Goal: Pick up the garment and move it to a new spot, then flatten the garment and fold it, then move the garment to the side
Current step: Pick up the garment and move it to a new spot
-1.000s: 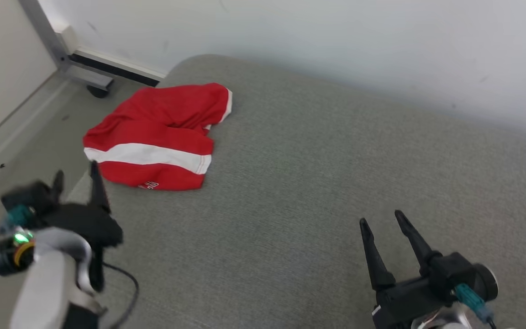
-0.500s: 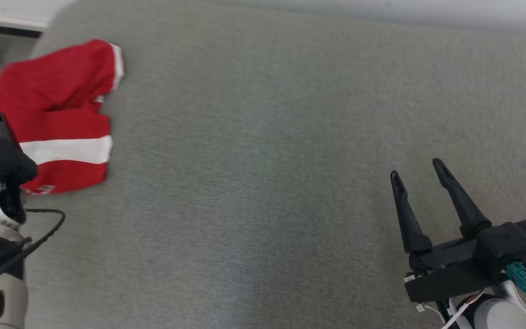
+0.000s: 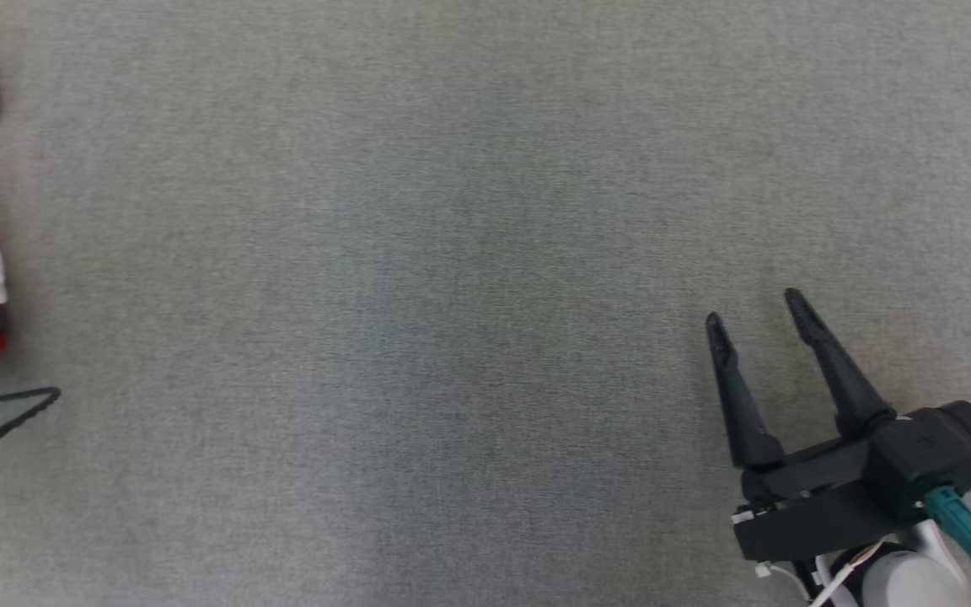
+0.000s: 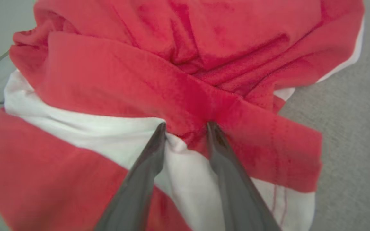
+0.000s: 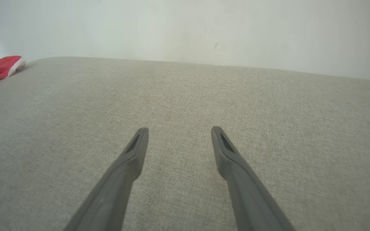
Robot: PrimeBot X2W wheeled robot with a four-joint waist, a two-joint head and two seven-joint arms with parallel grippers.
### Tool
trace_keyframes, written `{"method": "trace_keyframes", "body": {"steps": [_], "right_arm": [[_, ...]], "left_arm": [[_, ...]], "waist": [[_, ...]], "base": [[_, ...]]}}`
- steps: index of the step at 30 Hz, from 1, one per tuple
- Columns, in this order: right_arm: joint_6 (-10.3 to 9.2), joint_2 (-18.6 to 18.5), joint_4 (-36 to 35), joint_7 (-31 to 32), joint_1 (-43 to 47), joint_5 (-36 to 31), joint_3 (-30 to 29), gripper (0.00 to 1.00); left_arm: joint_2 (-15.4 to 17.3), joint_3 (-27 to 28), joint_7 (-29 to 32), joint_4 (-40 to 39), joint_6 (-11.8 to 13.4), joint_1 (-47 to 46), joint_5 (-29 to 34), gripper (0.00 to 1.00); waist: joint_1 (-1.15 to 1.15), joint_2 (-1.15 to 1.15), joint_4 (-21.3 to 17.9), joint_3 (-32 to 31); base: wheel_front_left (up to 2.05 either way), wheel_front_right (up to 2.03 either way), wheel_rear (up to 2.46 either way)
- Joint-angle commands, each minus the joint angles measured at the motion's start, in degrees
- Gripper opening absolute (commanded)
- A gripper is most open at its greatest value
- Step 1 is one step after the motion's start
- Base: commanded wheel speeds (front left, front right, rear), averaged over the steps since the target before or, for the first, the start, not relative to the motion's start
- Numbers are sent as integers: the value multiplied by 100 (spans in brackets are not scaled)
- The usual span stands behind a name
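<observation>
Spreading across most of the head view: grey fabric tabletop (image 3: 452, 253), woven texture, flat. Pale wall (image 5: 204, 29) rises behind its far edge, along the top of the right wrist view.

Garment (image 4: 140, 80): red with a broad white band and white trim, crumpled in folds. It lies on the tabletop and is cut off by the left border of the head view. In the right wrist view it is a small red patch at far left.

Right pincer (image 3: 753, 306): lower right of the head view, fingers spread wide and pointing up-frame over plain fabric, grasping nothing, well apart from the garment.

Left pincer (image 4: 185, 124): bottom centre of the left wrist view. Its fingers are parted and its tips are dug into the garment where red meets white. A small pucker of cloth sits between them, not clamped.

Thin black cable (image 3: 22, 400) loops at the lower left edge of the head view.
</observation>
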Motion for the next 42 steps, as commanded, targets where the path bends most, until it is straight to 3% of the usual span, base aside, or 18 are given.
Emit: {"method": "trace_keyframes", "body": {"steps": [1,13,17,22,26,35,42], "right_arm": [[-15,67,60,-59,-45,49,86,100],[-15,348,823,-489,-55,296,275,100],[-15,480,1121,-682,43,356,234,100],[-15,576,1338,-845,131,401,102,100],[-15,648,1444,-925,227,397,34,100],[-15,705,1482,-994,327,397,14,100],[-15,710,1391,-931,386,279,-53,100]], "left_arm": [[-130,-82,177,171,-100,110,34,0],[406,-367,120,-392,-453,119,200,0],[582,-626,127,-974,-592,5,442,0],[539,-910,169,-1824,-790,-75,553,0],[362,-1170,291,-2860,-922,-57,547,0],[-533,-1839,721,-5260,-1016,544,194,0],[-1211,-2484,627,-5952,-897,1457,199,0]], "waist": [[0,-1,-80,-43],[0,-1,-43,-1229],[0,-1,-72,-1781],[0,-1,-165,-2262],[0,-1,-377,-2604],[0,-1,-1233,-2855],[0,-1,-1886,-2734]], "base": [[0,0,0],[0,0,0],[0,0,0],[0,0,0],[0,0,0],[0,0,0],[0,0,0]]}}
